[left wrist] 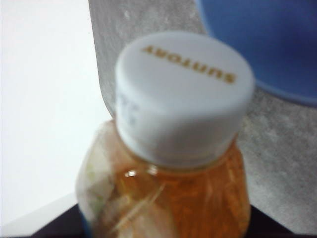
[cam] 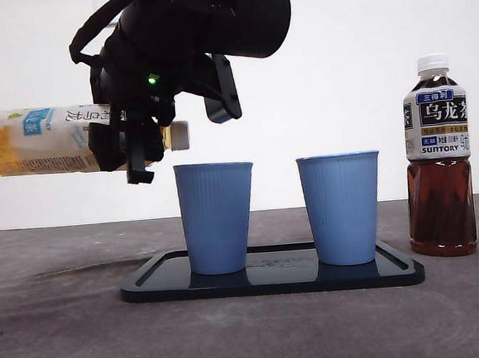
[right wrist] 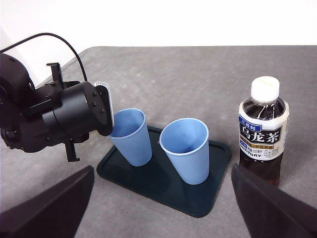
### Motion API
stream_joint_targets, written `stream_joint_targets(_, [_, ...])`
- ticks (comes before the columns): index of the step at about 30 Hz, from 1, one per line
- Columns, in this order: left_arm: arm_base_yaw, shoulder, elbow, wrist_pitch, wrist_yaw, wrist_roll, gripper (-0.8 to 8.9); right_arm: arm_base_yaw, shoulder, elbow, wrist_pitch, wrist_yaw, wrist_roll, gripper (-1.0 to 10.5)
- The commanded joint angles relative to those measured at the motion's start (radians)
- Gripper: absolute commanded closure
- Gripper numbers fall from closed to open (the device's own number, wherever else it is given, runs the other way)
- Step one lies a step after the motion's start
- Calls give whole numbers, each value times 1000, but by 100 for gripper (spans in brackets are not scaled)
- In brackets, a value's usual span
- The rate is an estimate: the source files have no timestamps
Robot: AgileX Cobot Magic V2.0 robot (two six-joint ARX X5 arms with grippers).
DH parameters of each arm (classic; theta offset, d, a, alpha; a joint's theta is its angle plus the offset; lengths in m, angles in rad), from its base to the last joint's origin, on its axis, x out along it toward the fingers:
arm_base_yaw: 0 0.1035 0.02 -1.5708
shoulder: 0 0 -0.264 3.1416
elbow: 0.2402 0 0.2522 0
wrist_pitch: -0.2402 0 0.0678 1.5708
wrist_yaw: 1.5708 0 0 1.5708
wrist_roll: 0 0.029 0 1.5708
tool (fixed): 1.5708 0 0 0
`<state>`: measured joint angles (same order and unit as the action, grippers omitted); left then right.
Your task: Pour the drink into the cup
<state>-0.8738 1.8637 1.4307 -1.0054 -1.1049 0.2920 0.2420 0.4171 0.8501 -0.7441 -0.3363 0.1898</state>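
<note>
My left gripper [cam: 135, 144] is shut on a bottle of pale amber drink [cam: 29, 142] and holds it lying level, high on the left. Its white cap [cam: 179, 135] is screwed on and points at the left blue cup [cam: 217, 218], just above and beside the rim. The left wrist view fills with that cap [left wrist: 183, 94] and the amber neck, with the cup's blue rim [left wrist: 267, 39] beyond. A second blue cup [cam: 341, 208] stands to the right of the first. My right gripper [right wrist: 162, 167] hangs open, well back from the cups.
Both cups stand on a dark tray [cam: 272, 281]. An upright bottle of dark oolong tea [cam: 439, 163] with a white cap stands on the grey table right of the tray. The left arm [right wrist: 59, 119] looms over the tray's left end.
</note>
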Motion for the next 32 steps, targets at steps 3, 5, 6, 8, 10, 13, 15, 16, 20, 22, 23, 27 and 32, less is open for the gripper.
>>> stream_joint_targets(3, [-9, -77, 32, -5, 2, -108, 700, 4, 4, 16, 10, 4, -11, 504])
stream_joint_targets(5, [-4, -118, 32, -10, 79, -156, 700, 4, 4, 16, 10, 4, -15, 504])
stream_joint_targets(6, [0, -142, 32, -10, 131, -182, 700, 4, 4, 16, 10, 4, -15, 504])
stream_joint_targets(8, [11, -187, 32, -3, 226, -223, 700, 4, 4, 16, 10, 4, -17, 504])
stream_joint_targets(10, [26, -229, 32, 11, 298, -241, 700, 4, 4, 16, 10, 5, -23, 504])
stream_joint_targets(13, [55, -287, 32, 34, 368, -252, 701, 4, 4, 16, 10, 4, -34, 504])
stream_joint_targets(15, [84, -325, 32, 46, 428, -266, 701, 4, 4, 16, 10, 2, -46, 504])
stream_joint_targets(16, [99, -340, 32, 54, 457, -278, 701, 4, 4, 16, 10, -4, -49, 504])
stream_joint_targets(20, [183, -409, 29, 107, 570, -325, 701, 4, 4, 16, 10, -8, -54, 504])
stream_joint_targets(22, [222, -439, 23, 140, 620, -331, 701, 4, 4, 16, 10, -8, -54, 504])
stream_joint_targets(23, [242, -457, 16, 161, 642, -332, 701, 4, 4, 16, 10, -8, -56, 505])
stream_joint_targets(27, [315, -524, -39, 261, 728, -339, 701, 4, 4, 16, 10, -17, -70, 505])
stream_joint_targets(32, [374, -612, -186, 434, 786, -352, 701, 4, 5, 16, 10, -58, -74, 505])
